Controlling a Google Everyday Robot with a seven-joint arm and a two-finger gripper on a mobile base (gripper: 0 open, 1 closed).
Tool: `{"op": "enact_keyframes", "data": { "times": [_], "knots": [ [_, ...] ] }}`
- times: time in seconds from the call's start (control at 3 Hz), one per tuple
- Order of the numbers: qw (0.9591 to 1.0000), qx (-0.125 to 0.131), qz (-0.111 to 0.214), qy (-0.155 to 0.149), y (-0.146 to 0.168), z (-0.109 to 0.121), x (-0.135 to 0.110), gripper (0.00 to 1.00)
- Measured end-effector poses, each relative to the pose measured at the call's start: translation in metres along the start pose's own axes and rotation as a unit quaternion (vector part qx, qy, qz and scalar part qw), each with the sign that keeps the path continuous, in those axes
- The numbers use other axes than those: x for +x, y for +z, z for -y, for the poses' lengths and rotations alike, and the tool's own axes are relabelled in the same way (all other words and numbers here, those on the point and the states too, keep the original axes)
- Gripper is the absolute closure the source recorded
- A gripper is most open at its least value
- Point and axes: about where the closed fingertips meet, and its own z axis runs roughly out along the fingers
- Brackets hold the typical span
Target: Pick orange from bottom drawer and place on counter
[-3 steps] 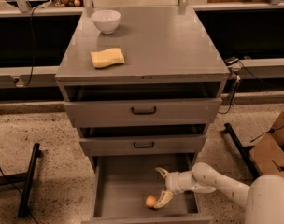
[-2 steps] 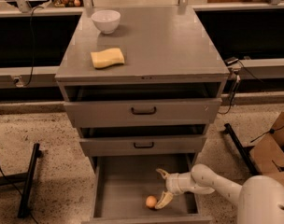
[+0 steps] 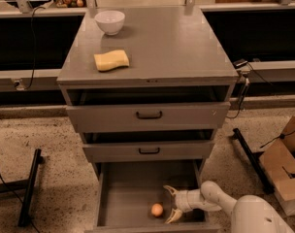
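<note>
1. Orange (image 3: 157, 209) lies on the floor of the bottom drawer (image 3: 130, 193), near its front edge and right of centre; that drawer is pulled out.
2. The pincer (image 3: 168, 205) sits low inside the same drawer, just right of the fruit, its two pale fingers (image 3: 170, 190) spread wide and holding nothing, the opening facing the orange.
3. On the grey table (image 3: 162, 42) above, a white bowl (image 3: 110, 21) stands at the back left, with a yellow sponge (image 3: 111, 60) nearer the front.
</note>
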Motion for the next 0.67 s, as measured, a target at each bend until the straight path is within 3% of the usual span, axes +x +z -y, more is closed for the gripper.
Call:
{"op": "enact_keyframes", "data": {
  "times": [0.33,0.67],
  "knots": [
    [1.0000,0.000,0.000,0.000,0.0007,-0.0005,0.0013,0.00],
    [0.9997,-0.013,0.022,0.007,0.0088,-0.0022,-0.0002,0.00]
  ]
}}
